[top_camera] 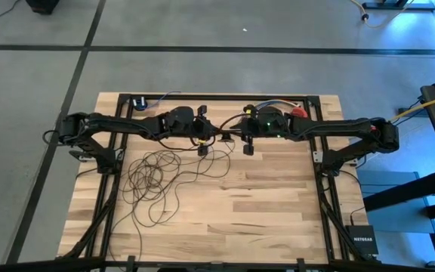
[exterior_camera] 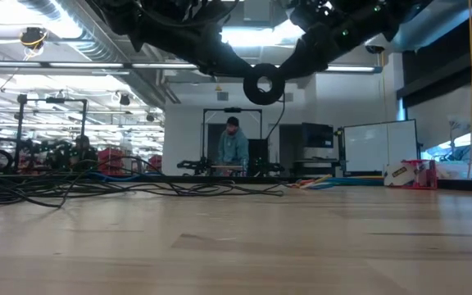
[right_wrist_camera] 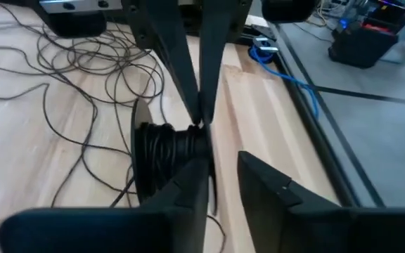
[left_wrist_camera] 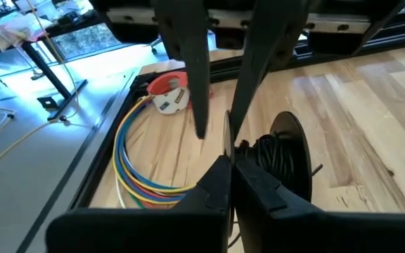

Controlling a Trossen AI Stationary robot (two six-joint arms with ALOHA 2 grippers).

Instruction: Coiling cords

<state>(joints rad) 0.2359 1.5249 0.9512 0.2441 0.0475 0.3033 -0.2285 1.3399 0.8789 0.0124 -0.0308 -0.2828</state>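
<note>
A black spool (left_wrist_camera: 281, 156) wound with dark cord hangs above the table's far middle (top_camera: 226, 137), between my two grippers. It shows as a ring (exterior_camera: 262, 84) in the low view. My left gripper (left_wrist_camera: 230, 167) is shut on it. My right gripper (right_wrist_camera: 225, 184) is open, one finger on either side of the same flange. Whether it touches the flange, I cannot tell. The rest of the cord lies in loose loops (top_camera: 155, 175) on the table's left half (right_wrist_camera: 83, 56). My left gripper pinches the spool's thin flange at its rim (left_wrist_camera: 227, 140) between its two fingertips. The fingers come from the table's left, slanting a little downward. The spool is lifted clear of the table with its axis about level, and loose cord trails down from it to the table.
A bundle of multicoloured wires (left_wrist_camera: 129, 165) and a red-and-white roll (left_wrist_camera: 169, 93) lie at the far right edge. A blue cable (right_wrist_camera: 287, 77) lies at the far left. There is bare wood in the near right half (top_camera: 270, 204). A person (exterior_camera: 233, 143) stands far behind the table.
</note>
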